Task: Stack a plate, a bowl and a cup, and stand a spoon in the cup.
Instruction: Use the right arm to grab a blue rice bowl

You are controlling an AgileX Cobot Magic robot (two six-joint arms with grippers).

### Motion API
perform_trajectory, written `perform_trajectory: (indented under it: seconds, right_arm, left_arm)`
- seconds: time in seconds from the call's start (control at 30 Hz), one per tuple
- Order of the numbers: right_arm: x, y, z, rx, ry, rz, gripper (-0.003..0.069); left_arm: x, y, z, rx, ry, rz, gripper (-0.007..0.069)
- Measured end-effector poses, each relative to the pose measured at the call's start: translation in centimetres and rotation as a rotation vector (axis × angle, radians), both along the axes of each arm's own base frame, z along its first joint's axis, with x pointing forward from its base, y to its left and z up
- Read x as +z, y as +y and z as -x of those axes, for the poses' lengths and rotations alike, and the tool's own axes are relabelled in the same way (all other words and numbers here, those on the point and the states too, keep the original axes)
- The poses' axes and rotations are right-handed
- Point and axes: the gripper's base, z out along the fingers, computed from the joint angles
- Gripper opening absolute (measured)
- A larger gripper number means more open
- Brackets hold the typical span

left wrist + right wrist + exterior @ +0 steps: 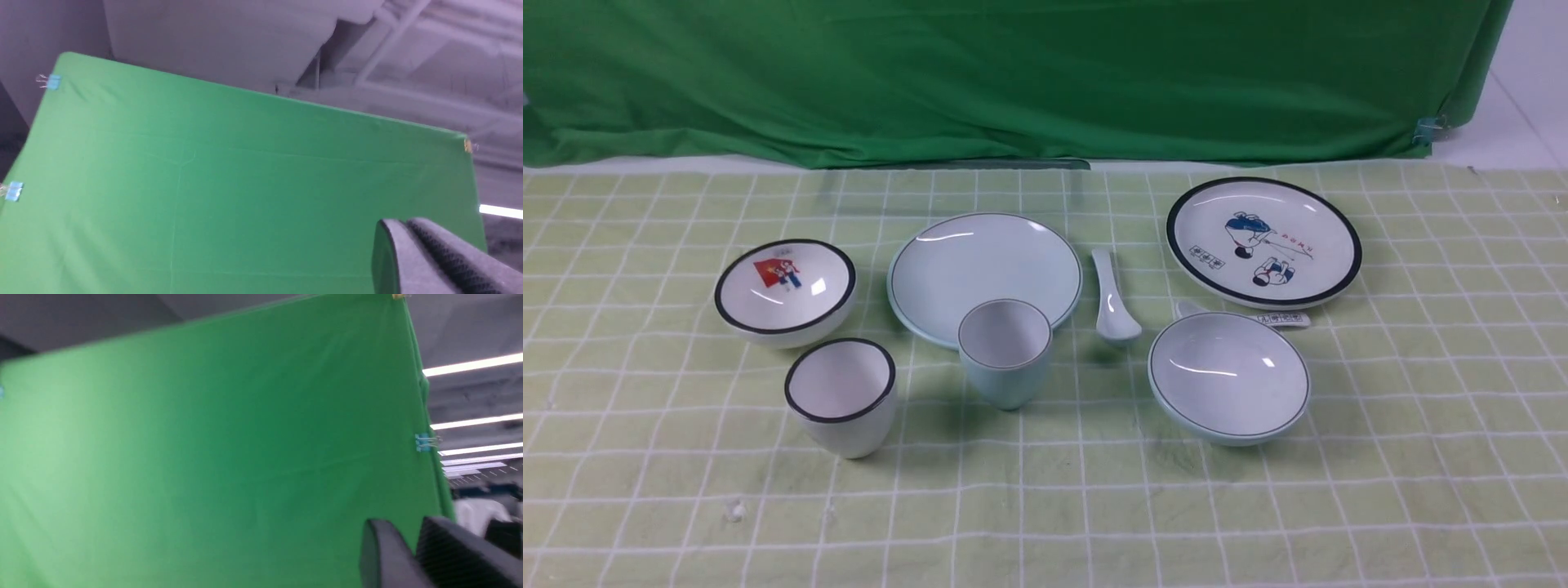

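Observation:
In the front view the pale blue plate (984, 261) lies at the middle of the checked cloth. The pale blue cup (1005, 351) stands upright at its near edge. The plain pale spoon (1112, 298) lies just right of the plate, bowl end towards me. The pale blue bowl (1229, 376) sits upright to the right of the cup. Neither gripper shows in the front view. My left gripper (406, 222) is shut and empty, facing the green backdrop. My right gripper (412, 531) is all but shut and empty, also facing the backdrop.
A white black-rimmed bowl with a red picture (784, 286) and a white black-rimmed cup (841, 396) stand at the left. A cartoon plate (1263, 241) lies at the back right, with a printed spoon (1282, 319) at its near edge. The green backdrop (1013, 73) hangs behind.

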Motion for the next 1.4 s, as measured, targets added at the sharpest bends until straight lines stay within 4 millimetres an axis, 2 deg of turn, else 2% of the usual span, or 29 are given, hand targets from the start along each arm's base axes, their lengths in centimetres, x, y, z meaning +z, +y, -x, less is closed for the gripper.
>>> perform_trajectory:
  seconds: [0.03,0.07,0.1,0.13,0.17,0.2,0.27,0.33,0.37,0.4,0.47,0.57,0.6,0.67,0.7,0.8,0.9,0.97,1.03,1.17,1.3,1.33,1.4]
  right_arm:
    - [0.0,0.0,-0.2,-0.005,0.011,0.007,0.0123]
    - [1.7,0.0,-0.6,-0.056,0.057,0.079,0.0058]
    - [3.2,0.1,-1.2,-0.096,0.097,0.142,0.0028]
    - [3.8,0.1,-1.7,-0.127,0.122,0.194,0.002]
    - [3.9,0.2,-2.1,-0.126,0.14,0.197,0.002]
    - [4.7,0.3,-3.6,-0.165,0.203,0.281,0.0015]
    - [4.6,0.5,-5.5,-0.176,0.281,0.334,0.0014]
    - [3.2,0.8,-8.5,-0.15,0.447,0.362,0.0014]
    - [2.9,0.8,-9.0,-0.144,0.47,0.361,0.0014]
    - [1.4,1.1,-11.1,-0.089,0.686,0.329,0.0014]
    - [-0.2,1.5,-13.1,-0.035,0.927,0.305,0.0017]
    - [-2.5,3.1,-15.9,0.045,1.276,0.378,0.0033]
    - [-2.4,3.0,-15.9,0.045,1.284,0.387,0.0038]
    - [-4.1,5.1,-18.4,0.121,1.521,0.494,0.0093]
    - [-4.2,5.9,-19.3,0.141,1.553,0.509,0.0126]
    - [-5.2,8.7,-22.5,0.202,1.615,0.553,0.0246]
    - [-5.9,11.4,-26.0,0.235,1.602,0.563,0.037]
    - [-6.3,12.4,-28.0,0.237,1.587,0.546,0.0424]
    - [-7.7,13.2,-29.9,0.235,1.606,0.534,0.0461]
    - [-10.3,13.8,-32.2,0.225,1.657,0.523,0.0478]
    - [-12.1,13.9,-32.8,0.22,1.693,0.528,0.0475]
    - [-12.3,13.9,-33.0,0.22,1.697,0.529,0.0458]
    - [-12.3,13.9,-33.1,0.221,1.697,0.538,0.037]
  left_arm:
    - [-0.1,0.0,-0.1,0.002,0.015,-0.003,-0.0029]
    - [2.0,0.0,-0.6,0.012,0.083,-0.014,-0.0029]
    - [4.0,0.0,-1.5,0.022,0.154,-0.022,-0.0029]
    - [5.0,0.0,-2.4,0.031,0.223,-0.029,-0.0029]
    - [5.1,0.0,-2.7,0.032,0.238,-0.03,-0.0029]
    - [5.9,0.0,-4.7,0.041,0.359,-0.037,-0.0029]
    - [5.9,-0.1,-7.0,0.044,0.465,-0.039,-0.0029]
    - [4.7,-0.2,-10.2,0.045,0.624,-0.041,-0.0029]
    - [4.5,-0.2,-10.5,0.045,0.641,-0.041,-0.0029]
    - [3.1,-0.3,-12.6,0.043,0.785,-0.035,-0.0029]
    - [1.3,-0.5,-14.3,0.036,0.988,-0.04,-0.0029]
    - [-1.0,-1.0,-15.3,0.018,1.27,-0.103,-0.0029]
    - [-1.2,-1.0,-15.5,0.017,1.291,-0.119,-0.0029]
    - [-3.1,-1.5,-16.1,-0.039,1.481,-0.166,-0.0029]
    - [-3.6,-1.8,-16.3,-0.067,1.525,-0.168,-0.0029]
    - [-4.7,-2.4,-17.1,-0.133,1.588,-0.161,-0.0029]
    - [-5.4,-2.7,-17.8,-0.162,1.61,-0.178,-0.0029]
    - [-5.7,-2.7,-18.1,-0.167,1.622,-0.182,-0.0029]
    - [-5.9,-2.8,-18.3,-0.169,1.628,-0.191,-0.0029]
    - [-5.9,-2.8,-18.4,-0.176,1.627,-0.186,-0.0025]
    - [-5.9,-2.8,-18.4,-0.177,1.626,-0.184,-0.0014]
    - [-5.9,-2.8,-18.4,-0.177,1.626,-0.184,-0.0012]
    - [-5.8,-2.8,-18.4,-0.175,1.618,-0.183,-0.001]
